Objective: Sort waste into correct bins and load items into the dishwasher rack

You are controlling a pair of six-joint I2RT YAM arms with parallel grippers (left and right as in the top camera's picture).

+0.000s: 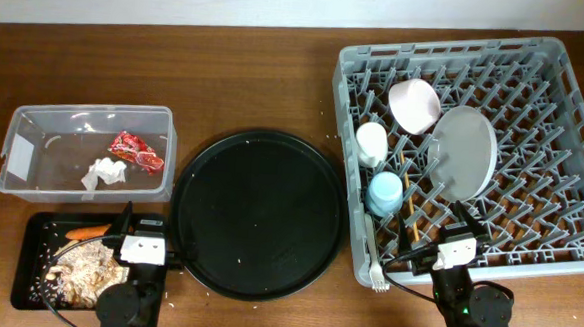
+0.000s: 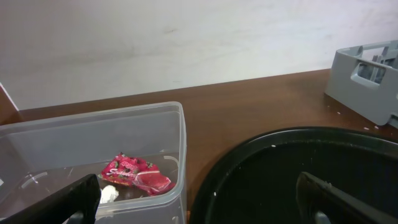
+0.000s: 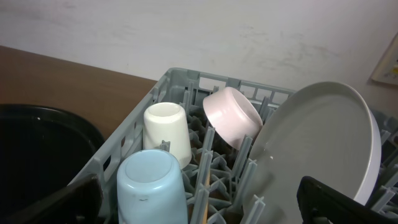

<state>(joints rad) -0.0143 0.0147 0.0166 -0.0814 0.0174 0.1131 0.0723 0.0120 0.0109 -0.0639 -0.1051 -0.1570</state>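
Observation:
The grey dishwasher rack (image 1: 575, 118) holds the pale pink bowl (image 1: 415, 103), cream cup (image 1: 372, 143), upturned light blue cup (image 1: 385, 193), grey-green plate (image 1: 465, 151) on edge, chopsticks (image 1: 408, 205) and white fork (image 1: 374, 268) at its front left corner. The clear tub (image 1: 34, 120) holds the red wrapper (image 1: 137, 150) and white tissue (image 1: 104, 172). The shallow black tray (image 1: 33, 235) holds the carrot (image 1: 88, 232) and rice scraps (image 1: 81, 268). My left gripper (image 2: 196, 190) is open and empty between tub and round tray. My right gripper (image 3: 189, 194) is open and empty over the rack's front, facing the blue cup (image 3: 152, 186) and plate (image 3: 317, 149).
A big round black tray (image 1: 259, 212) lies in the middle between the tub and the rack, with a few crumbs on it. The brown table runs back to a pale wall. In the left wrist view the rack's corner (image 2: 367, 81) shows at the far right.

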